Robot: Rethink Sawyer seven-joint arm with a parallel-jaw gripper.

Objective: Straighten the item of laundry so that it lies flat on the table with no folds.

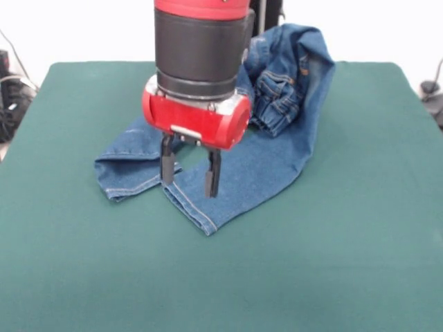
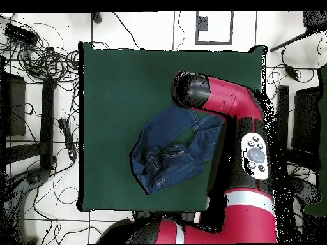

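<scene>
You are hovering the gripper [image 1: 191, 172] – fingers apart, gripping nothing – over the jeans [image 1: 277, 149] lying bunched on the table's [image 1: 346, 242] far side – closing there risks pinching both layers, deepening folds.

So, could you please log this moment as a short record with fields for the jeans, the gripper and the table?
jeans: blue denim jeans, crumpled and bunched at the waist end, legs spread toward the near side, not flat
gripper: gripper open, pointing down over the leg hems, holding nothing
table: green table, jeans lie toward the robot's side in the overhead view
task state: folds remain
</scene>
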